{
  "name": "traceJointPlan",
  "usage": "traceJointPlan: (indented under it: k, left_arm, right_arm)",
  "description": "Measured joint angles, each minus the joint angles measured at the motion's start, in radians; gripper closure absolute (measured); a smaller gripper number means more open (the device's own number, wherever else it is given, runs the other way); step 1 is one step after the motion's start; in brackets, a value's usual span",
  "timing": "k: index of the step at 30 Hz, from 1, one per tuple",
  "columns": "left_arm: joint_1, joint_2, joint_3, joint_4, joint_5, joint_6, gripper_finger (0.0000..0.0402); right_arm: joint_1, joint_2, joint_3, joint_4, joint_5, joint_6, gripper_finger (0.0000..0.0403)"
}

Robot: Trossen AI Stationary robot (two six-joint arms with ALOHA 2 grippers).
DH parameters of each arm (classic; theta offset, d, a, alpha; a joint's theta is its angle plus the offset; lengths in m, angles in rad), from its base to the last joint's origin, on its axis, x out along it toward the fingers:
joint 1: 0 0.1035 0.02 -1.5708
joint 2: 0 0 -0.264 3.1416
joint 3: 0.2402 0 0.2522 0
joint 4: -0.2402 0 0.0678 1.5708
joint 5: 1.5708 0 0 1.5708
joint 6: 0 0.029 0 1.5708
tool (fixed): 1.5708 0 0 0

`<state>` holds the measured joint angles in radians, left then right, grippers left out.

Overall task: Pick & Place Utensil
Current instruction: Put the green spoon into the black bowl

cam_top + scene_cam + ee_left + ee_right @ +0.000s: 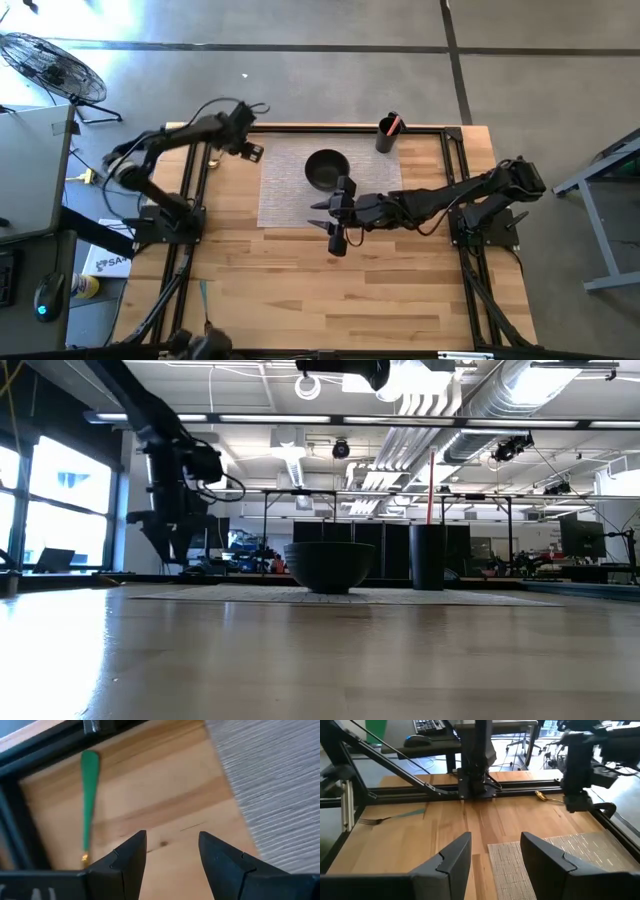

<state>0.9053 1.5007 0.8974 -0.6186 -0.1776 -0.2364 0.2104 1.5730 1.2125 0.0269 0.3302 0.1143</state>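
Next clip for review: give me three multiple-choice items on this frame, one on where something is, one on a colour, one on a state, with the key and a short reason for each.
1. Where does the bowl stand?
A. on the woven mat
B. on bare wood
C. on the floor

2. What colour is the handle of the utensil near the left end effector?
A. red
B. green
C. white

3. How are the fingers of the right end effector?
A. shut on a spoon
B. shut, empty
C. open, empty

Key: 1 A, the high view shows the bowl on the mat. 2 B, the left wrist view shows a green handle lying on the wood. 3 C, the right wrist view shows a clear gap between the fingers with nothing in it.
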Motion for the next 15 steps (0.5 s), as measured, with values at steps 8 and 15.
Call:
traceJointPlan:
  k: [8,15]
  left_arm:
    - [0.120,0.195,0.235,-0.302,-0.011,0.168,0.0225]
    - [0.233,0.239,0.291,-0.295,0.006,0.162,0.0234]
  right_arm:
    - [0.022,0.000,0.000,-0.008,0.000,0.000,0.0237]
    - [0.067,0.000,0.000,-0.027,0.016,-0.007,0.0237]
